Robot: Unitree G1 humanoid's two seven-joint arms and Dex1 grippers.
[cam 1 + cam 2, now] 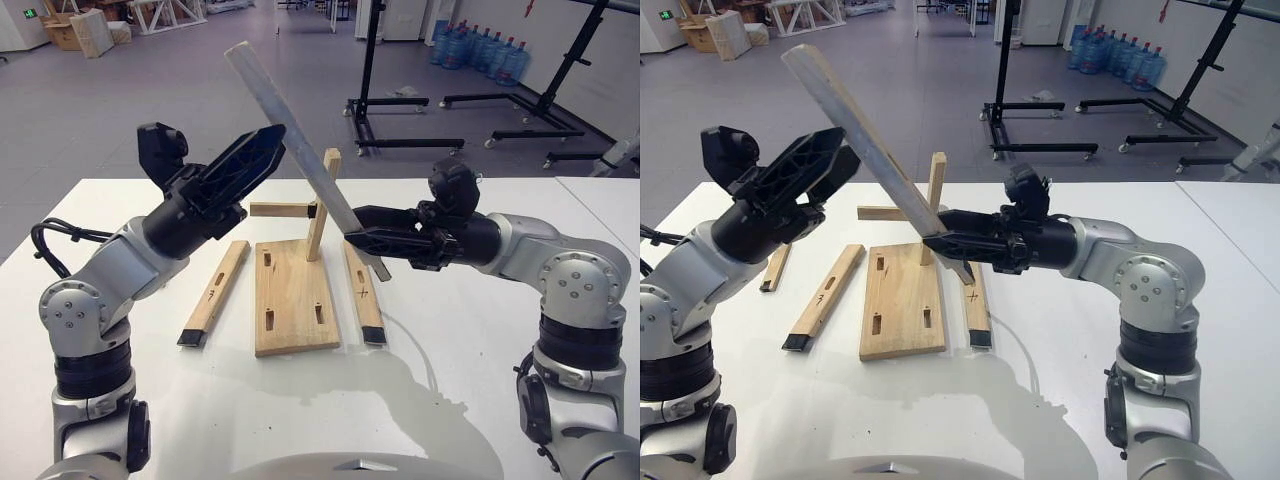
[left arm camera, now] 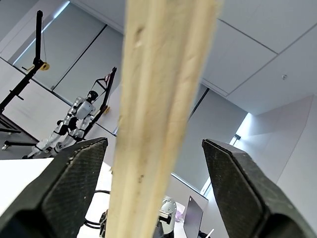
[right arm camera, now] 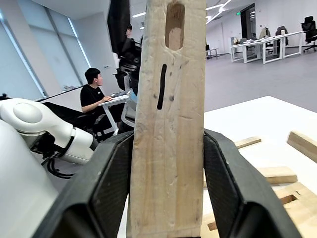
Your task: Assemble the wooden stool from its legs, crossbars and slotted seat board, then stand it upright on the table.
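The right gripper (image 1: 352, 226) was clamped on a long wooden leg (image 1: 262, 92) close to its lower end. In the right wrist view both fingers (image 3: 111, 183) pressed flat against the wood, just below a slot and a pencil mark. The leg's long axis ran on a steep slant. Its lower end hung well above the desk (image 1: 450, 330) near the right edge of the slotted seat board (image 1: 295, 300), and its upper end rose high toward the robot's left. The left gripper (image 1: 268, 155) stood open around the leg's middle, and in the left wrist view there was a clear gap between the wood and each finger (image 2: 74, 188). So only the right arm carried the leg, while the left merely bracketed it. The seat board lay flat on the desk, and 1 leg (image 1: 318, 235) already stood upright at its far end with a crossbar (image 1: 280, 210) sticking out to the left. 2 more legs lay loose, 1 (image 1: 215, 290) just left of the board and 1 (image 1: 362, 295) just right of it, and another short piece (image 1: 775, 268) lay farther left. The step in hand was probably steadying or handing over the leg before seating it. The board's free slots lay below and to the left of the leg's lower end, so the leg would need to be tipped nearer upright first.
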